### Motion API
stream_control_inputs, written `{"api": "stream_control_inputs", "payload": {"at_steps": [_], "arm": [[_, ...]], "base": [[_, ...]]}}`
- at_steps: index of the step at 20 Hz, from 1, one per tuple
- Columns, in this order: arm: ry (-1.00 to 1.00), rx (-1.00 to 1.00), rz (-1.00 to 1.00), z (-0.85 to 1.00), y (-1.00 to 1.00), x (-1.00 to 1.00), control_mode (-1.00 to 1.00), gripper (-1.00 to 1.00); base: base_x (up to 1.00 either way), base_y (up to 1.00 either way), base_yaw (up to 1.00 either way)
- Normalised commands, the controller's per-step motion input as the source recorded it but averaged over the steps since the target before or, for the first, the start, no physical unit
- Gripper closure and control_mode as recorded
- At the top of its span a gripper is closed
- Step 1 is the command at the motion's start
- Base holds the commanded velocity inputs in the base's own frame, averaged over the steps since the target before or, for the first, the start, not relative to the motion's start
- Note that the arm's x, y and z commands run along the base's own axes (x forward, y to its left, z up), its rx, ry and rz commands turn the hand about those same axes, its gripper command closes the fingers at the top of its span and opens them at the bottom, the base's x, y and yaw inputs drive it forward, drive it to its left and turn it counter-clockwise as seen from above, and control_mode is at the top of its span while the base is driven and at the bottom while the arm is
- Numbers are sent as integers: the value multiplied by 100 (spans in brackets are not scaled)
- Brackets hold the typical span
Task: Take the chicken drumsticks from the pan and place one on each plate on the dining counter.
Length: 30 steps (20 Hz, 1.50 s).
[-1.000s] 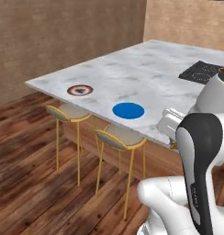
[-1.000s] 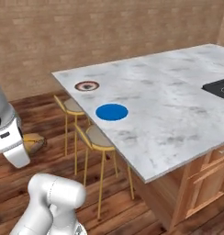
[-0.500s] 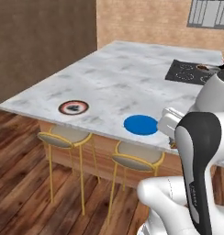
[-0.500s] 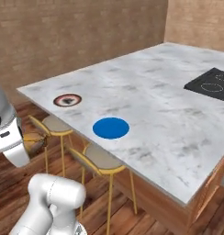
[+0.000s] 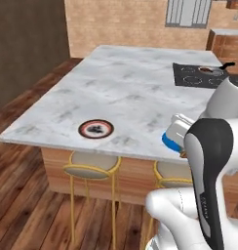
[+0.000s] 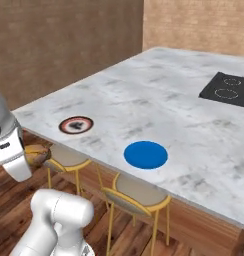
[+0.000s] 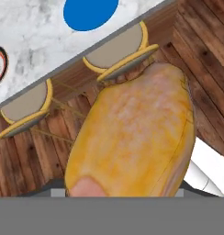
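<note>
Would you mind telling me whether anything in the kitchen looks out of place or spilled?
Nothing stands out. Both plates, blue and brown-rimmed, lie flat and bare on the dining counter; the golden drumstick sits right before the hand camera, over the stools.

Two gold-legged stools [image 6: 139,197] [image 6: 64,157] stand tucked under the counter's edge on a wooden plank floor [image 5: 23,195].
</note>
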Motion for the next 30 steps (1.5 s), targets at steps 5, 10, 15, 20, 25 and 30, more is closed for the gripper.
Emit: {"api": "stream_control_inputs", "payload": {"at_steps": [5, 10, 15, 20, 25, 30], "arm": [[0, 0, 0, 0, 0, 0, 100, 100], [0, 0, 0, 0, 0, 0, 100, 100], [0, 0, 0, 0, 0, 0, 100, 100], [0, 0, -20, 1, 38, 54, -100, 100], [0, 0, -31, 0, 17, 82, -100, 100], [1, 0, -31, -1, -7, 84, -100, 100]], "base": [[15, 90, -31], [29, 73, -30], [39, 58, -27], [10, 10, -5], [0, 0, 0], [0, 0, 0]]}}
